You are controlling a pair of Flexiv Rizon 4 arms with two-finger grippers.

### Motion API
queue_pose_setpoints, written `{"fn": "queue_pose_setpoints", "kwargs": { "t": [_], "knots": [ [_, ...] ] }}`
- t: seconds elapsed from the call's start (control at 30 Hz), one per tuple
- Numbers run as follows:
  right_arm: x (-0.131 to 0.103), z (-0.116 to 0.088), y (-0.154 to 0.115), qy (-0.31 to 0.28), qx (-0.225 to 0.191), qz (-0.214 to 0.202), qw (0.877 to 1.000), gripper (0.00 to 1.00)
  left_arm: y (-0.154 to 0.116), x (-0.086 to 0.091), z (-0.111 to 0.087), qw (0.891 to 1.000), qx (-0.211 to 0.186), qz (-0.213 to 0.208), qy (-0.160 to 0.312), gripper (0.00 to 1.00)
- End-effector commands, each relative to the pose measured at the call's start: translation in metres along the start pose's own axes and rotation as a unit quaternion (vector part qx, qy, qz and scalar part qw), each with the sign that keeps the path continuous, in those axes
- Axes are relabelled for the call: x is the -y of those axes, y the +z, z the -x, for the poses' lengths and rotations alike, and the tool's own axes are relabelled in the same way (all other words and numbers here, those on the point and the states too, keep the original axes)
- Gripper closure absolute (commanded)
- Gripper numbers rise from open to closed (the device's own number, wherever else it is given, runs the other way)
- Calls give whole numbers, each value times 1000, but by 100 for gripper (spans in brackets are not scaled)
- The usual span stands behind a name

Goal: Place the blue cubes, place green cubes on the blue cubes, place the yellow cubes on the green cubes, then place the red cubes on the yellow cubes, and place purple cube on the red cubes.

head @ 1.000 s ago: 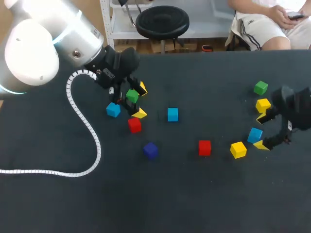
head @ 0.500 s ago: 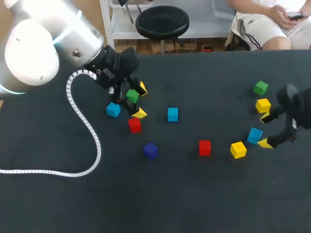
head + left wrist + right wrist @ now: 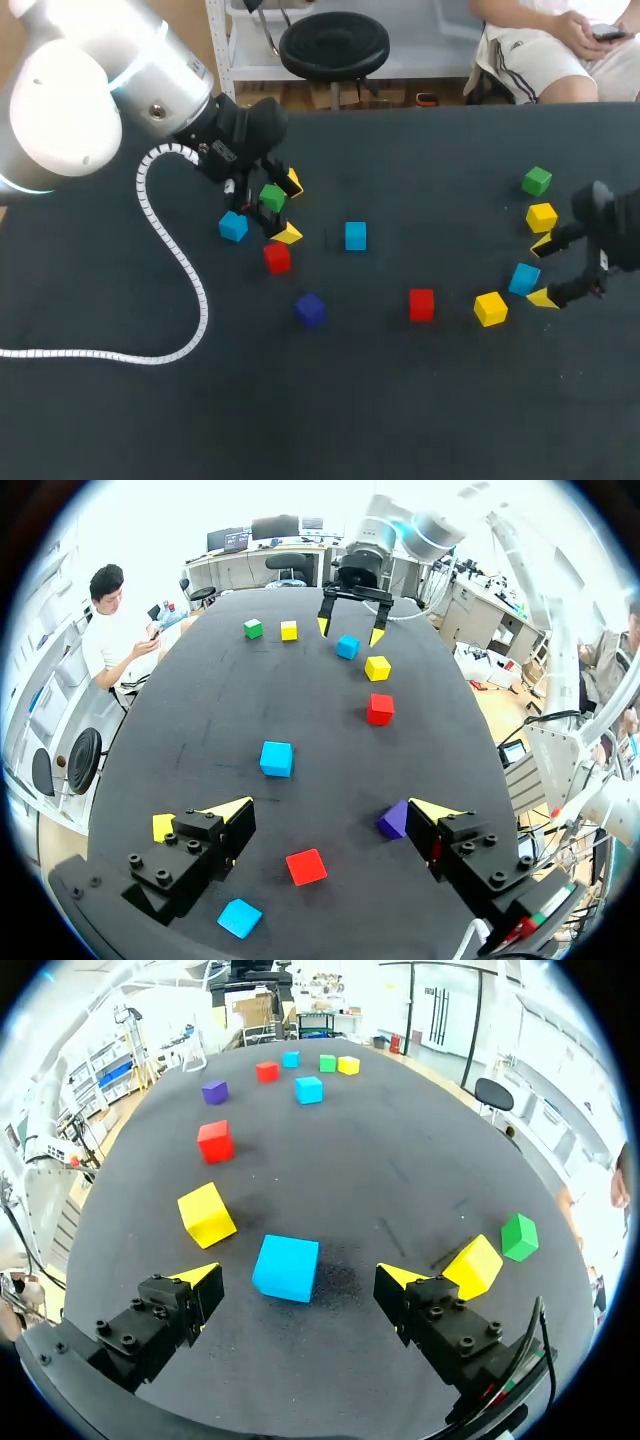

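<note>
My right gripper point(image 3: 542, 270) point(image 3: 298, 1277) stands open around a blue cube point(image 3: 524, 278) point(image 3: 287, 1268), its fingers clear of both sides. Close by lie two yellow cubes point(image 3: 490, 308) point(image 3: 542, 216) and a green cube point(image 3: 537, 181). A red cube point(image 3: 421, 304) sits mid-table. My left gripper point(image 3: 290, 208) point(image 3: 332, 810) hangs open above a red cube point(image 3: 277, 257) point(image 3: 306, 866). Around it are a green cube point(image 3: 271, 197), two blue cubes point(image 3: 233, 226) point(image 3: 355, 236) and the purple cube point(image 3: 309, 309) point(image 3: 393, 820). Another yellow cube point(image 3: 163, 827) lies beside one finger.
A white coiled cable point(image 3: 204, 305) trails from my left arm across the left part of the black table point(image 3: 400, 400). The table's right edge is close behind my right gripper.
My right arm has drawn back slightly to the right, with the blue cube still between its open fingers. The left arm and all cubes have stayed put.
</note>
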State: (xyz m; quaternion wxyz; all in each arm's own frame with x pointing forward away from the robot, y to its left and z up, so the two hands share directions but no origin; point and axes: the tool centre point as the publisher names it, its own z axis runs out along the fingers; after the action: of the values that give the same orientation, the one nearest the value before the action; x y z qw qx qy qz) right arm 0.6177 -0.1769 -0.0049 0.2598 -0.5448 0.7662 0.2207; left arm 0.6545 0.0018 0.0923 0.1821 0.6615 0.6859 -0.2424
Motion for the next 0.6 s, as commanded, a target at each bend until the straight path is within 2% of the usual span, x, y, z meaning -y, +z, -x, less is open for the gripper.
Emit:
{"fn": "queue_pose_setpoints", "kwargs": {
  "t": [0.03,0.23,0.6],
  "knots": [
    [6,-1,5,0,5,4,1000,0,0,-1,0,1000,0,-2,1,0],
    [9,-1,6,2,5,3,1000,0,0,-1,0,1000,0,-2,1,0],
    [15,4,22,5,-2,33,999,0,0,-1,0,1000,0,-2,1,0]
  ]
}}
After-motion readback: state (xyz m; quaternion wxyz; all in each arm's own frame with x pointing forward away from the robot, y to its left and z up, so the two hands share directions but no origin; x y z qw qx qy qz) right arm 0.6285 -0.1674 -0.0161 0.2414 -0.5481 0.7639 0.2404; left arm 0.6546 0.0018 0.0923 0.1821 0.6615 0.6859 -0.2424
